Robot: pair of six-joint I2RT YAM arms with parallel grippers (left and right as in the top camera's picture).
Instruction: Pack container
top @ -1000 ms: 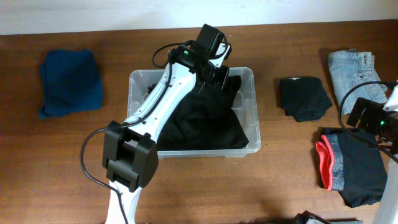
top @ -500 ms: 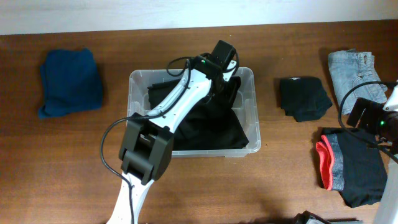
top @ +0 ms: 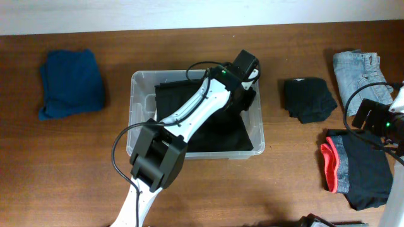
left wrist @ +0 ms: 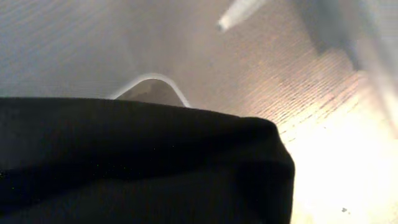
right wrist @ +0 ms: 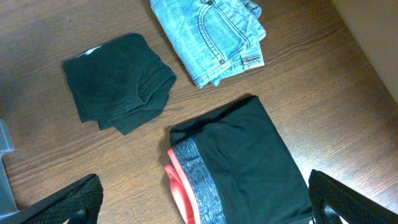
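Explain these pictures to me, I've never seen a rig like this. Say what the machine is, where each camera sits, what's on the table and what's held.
This is a robot with two arms at a wooden table, each arm ending in a two-finger gripper. One picture looks down from above; the other two come from cameras on the wrists. The left gripper reaches into the clear container, where a black garment lies. It is shut, but the cloth covers part of its camera's view, so I cannot tell whether it grips anything. The right gripper hangs open and empty above black shorts. A blue cloth, a small black garment and folded jeans also lie on the table.
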